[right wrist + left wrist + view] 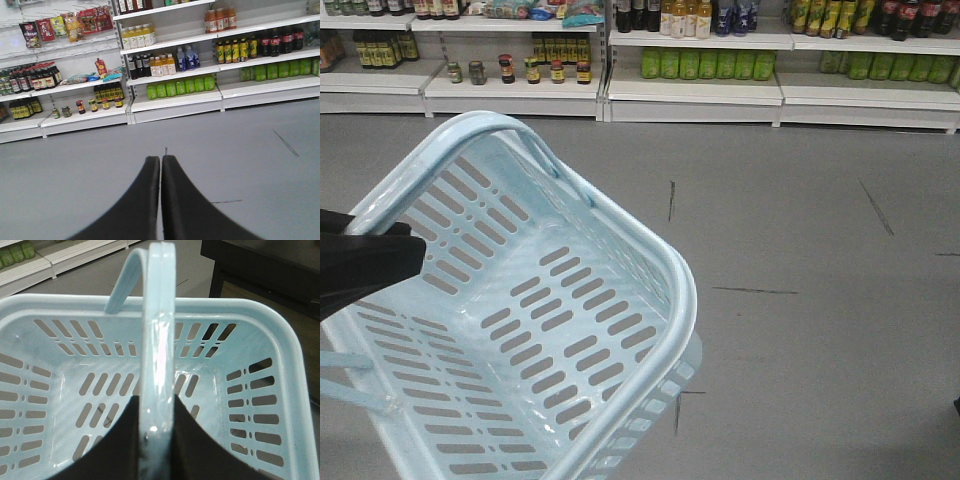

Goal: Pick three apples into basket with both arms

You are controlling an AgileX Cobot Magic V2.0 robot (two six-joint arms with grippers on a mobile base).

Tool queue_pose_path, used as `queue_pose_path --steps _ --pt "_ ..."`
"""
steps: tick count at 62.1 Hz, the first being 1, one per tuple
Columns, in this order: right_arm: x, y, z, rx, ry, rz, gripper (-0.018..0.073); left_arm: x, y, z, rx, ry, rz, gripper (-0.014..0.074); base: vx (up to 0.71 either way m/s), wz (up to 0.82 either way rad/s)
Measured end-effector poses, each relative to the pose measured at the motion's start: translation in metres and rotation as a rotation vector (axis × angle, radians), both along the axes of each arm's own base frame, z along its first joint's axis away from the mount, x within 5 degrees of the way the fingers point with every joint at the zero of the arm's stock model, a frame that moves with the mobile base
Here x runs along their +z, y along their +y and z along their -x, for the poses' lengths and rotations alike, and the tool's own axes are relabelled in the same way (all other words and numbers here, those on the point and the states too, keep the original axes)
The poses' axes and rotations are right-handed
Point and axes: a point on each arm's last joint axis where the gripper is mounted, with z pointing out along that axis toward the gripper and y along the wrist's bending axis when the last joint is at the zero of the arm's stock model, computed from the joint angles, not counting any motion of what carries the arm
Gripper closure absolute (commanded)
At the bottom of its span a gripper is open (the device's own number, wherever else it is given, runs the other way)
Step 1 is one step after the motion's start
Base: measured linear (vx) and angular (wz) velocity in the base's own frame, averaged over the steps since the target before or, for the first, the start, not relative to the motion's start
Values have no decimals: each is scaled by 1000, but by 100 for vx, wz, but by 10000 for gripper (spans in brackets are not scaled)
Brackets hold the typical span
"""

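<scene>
Left tool (pixel 156 402): clenched on the handle (pixel 159 340) of the basket (pixel 260 315). A black finger (pixel 117 440) is seen on either side of the pale blue loop, and the handle runs up between them and away from the camera. The basket body hangs directly below the tool, with its slotted walls and bottom in full view.

Front view: the basket (pixel 660 250) is held off the grey floor (pixel 800 300), tilted, one corner towards the lower right. A black part of the left arm (pixel 365 265) overlaps its left rim.

Right tool (pixel 161 159): clenched on nothing, fingertips touching. It is held over bare floor (pixel 260 165) and pointed at the shelves (pixel 175 100), which carry green bottles (pixel 180 86) and jars. The basket is not seen in this view, so its position relative to the right tool cannot be told.
</scene>
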Motion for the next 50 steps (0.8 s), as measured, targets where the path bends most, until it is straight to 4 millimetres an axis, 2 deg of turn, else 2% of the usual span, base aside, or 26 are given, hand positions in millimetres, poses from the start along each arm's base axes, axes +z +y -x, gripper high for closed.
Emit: queue_pose_path --steps 50 --pt "0 0 0 0 0 0 564 0 0 0 0 0 0 603 21 -22"
